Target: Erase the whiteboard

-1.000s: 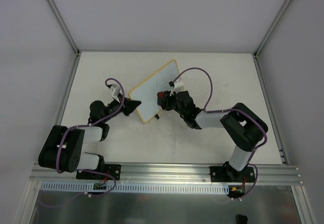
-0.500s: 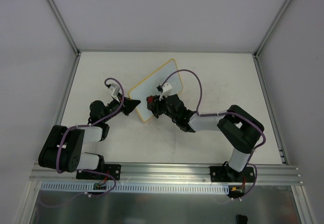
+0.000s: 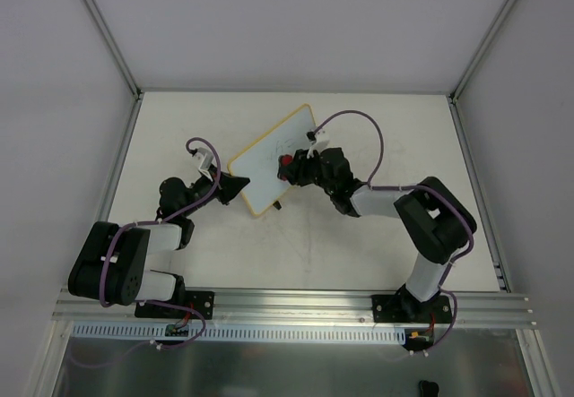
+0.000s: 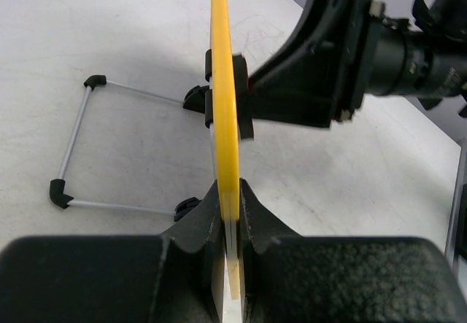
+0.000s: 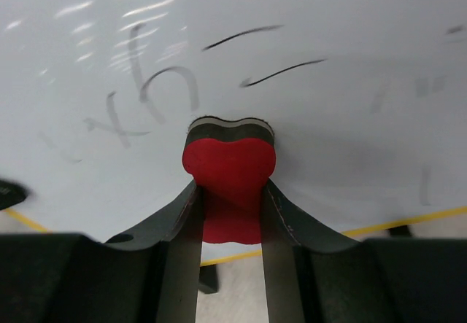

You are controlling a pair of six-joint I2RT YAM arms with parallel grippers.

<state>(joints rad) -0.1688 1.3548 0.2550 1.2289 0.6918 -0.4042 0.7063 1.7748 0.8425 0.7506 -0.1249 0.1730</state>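
Observation:
The whiteboard (image 3: 269,159) stands propped at the table's middle, white with a yellow frame. My left gripper (image 3: 240,189) is shut on its near left edge; the left wrist view shows the yellow frame (image 4: 225,104) edge-on between the jaws (image 4: 230,192). My right gripper (image 3: 291,168) is shut on the red eraser (image 3: 286,161) and presses its dark felt against the board face. In the right wrist view the eraser (image 5: 230,173) touches the board (image 5: 328,31) just below dark handwritten marks (image 5: 160,82). Fainter smears lie at the right.
The board's wire stand (image 4: 80,148) with black feet rests on the table behind it. Grey walls with metal posts close in the table on three sides. A metal rail (image 3: 296,307) runs along the near edge.
My right gripper with the eraser swept left and down along the board, then back right and up. The left gripper and the board stayed put.

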